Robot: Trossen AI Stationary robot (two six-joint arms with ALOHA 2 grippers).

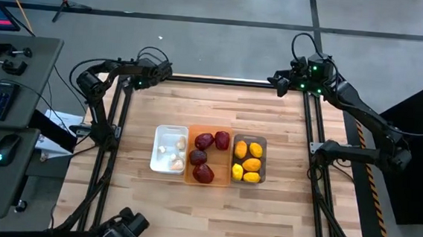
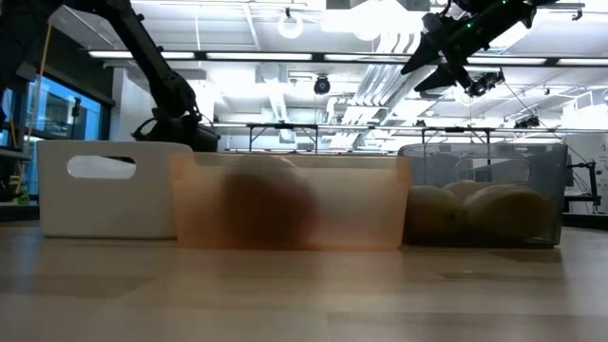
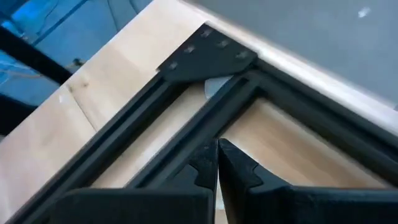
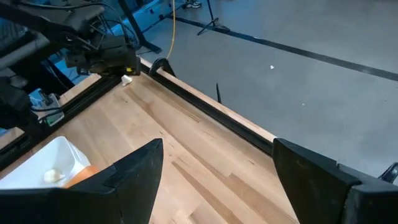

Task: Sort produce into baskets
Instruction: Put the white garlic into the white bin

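Wooden table was seen bearing three baskets side by side: white basket with garlic, orange basket with red fruits, grey basket with lemons. Left gripper was kept closed, right gripper spread, both empty at the far corners.

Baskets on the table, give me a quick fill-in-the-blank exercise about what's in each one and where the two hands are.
1. The white basket holds the ____ bulbs.
2. The dark red pieces lie in the ____ basket.
3. The grey basket, holding the yellow fruits, stands on the orange one's ____ side in the high view.
4. The left hand is shut; the right hand is ____.

Missing words: whitish; orange; right; open
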